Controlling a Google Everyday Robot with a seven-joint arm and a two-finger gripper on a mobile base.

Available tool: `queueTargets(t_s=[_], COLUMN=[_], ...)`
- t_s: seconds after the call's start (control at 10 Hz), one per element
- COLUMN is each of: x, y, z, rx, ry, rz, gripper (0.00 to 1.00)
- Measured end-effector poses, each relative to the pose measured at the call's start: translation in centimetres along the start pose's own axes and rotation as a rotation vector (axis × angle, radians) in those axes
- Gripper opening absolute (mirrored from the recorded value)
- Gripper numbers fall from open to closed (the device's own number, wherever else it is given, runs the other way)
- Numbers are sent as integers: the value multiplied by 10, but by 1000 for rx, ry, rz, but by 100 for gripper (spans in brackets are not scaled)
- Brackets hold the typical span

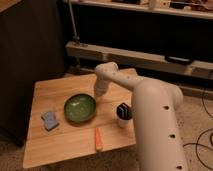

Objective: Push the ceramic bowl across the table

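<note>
The ceramic bowl [80, 108] seemed heavy, stiff and breakable, best pushed at its upper-right rim beside the gripper [100, 93], whose closure could not be told.

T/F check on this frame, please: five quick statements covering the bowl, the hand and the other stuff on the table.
1. The green bowl sits on the wooden table. True.
2. The hand is over the blue sponge. False: it is at the bowl's far right rim, and the sponge lies to the left of the bowl.
3. A carrot lies on the table, nearer the camera than the bowl. True.
4. The bowl is stacked on the white cup. False: the cup stands on its own, to the right of the bowl.
5. The bowl is upside down. False: it is upright, with its opening facing up.
</note>
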Motion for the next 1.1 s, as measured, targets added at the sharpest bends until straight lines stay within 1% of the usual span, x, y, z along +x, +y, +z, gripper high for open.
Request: queueTargets(t_s=[0.2,0.4,0.6,0.7,0.8,0.9,1.0,1.1], x=[-45,-95,-133,-156,-175,-192,-198,-194], y=[5,12,23,31,36,41,42,42], z=[13,23,25,28,31,38,40,39], rx=[-35,-63,-66,-73,-82,-96,-98,-97], ry=[-16,-35,-49,-55,-52,-35,-34,-29], rz=[-123,-279,-391,-450,-497,-529,-534,-530], gripper=[0,0,0,0,0,0,0,4])
